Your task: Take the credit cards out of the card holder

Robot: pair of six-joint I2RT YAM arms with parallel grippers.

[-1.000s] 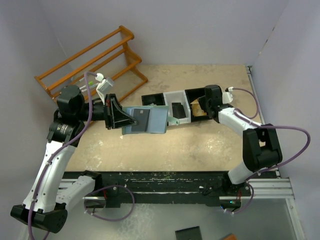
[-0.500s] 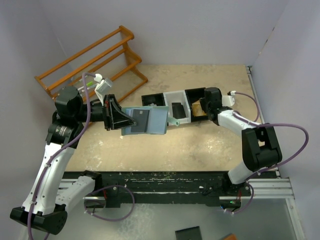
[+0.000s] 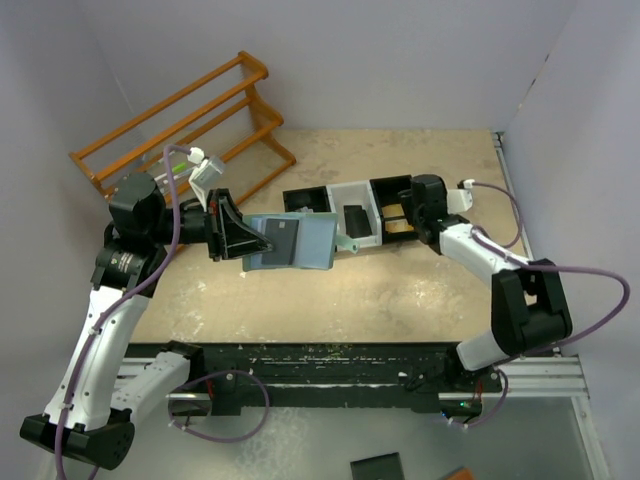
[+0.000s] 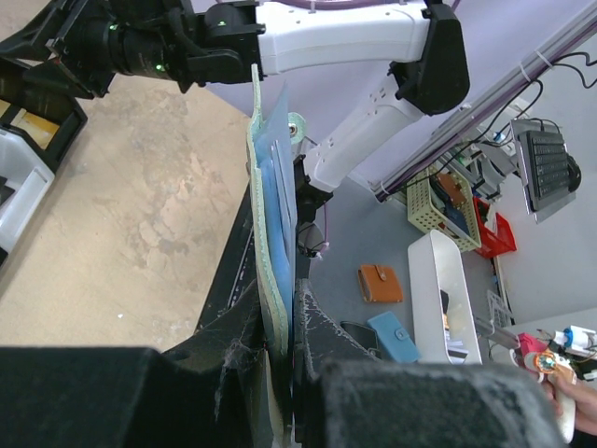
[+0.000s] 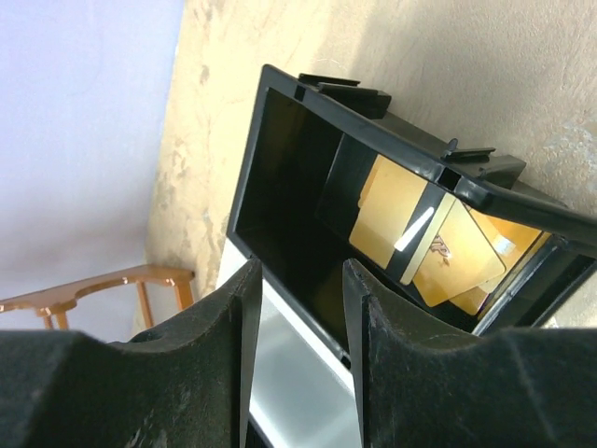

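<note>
My left gripper (image 3: 245,243) is shut on the left edge of the card holder (image 3: 300,243) and holds it open above the table, light blue inside facing up. A dark grey credit card (image 3: 283,236) sits in its slots. In the left wrist view the card holder (image 4: 269,233) stands edge-on between my fingers (image 4: 322,345). My right gripper (image 3: 408,212) is open and empty over the right black compartment of the bin tray (image 3: 352,190). Tan credit cards (image 5: 396,219) lie in that compartment, beyond my right gripper's (image 5: 300,280) fingers. Another dark card (image 3: 354,217) lies in the white middle compartment.
A wooden rack (image 3: 190,120) stands at the back left, behind my left arm. The three-compartment tray (image 5: 280,187) lies across the table's middle back. Purple walls close the left, back and right sides.
My right arm's elbow has swung a little to the right, its gripper staying over the tray's right compartment. The left arm and the card holder have barely moved.
</note>
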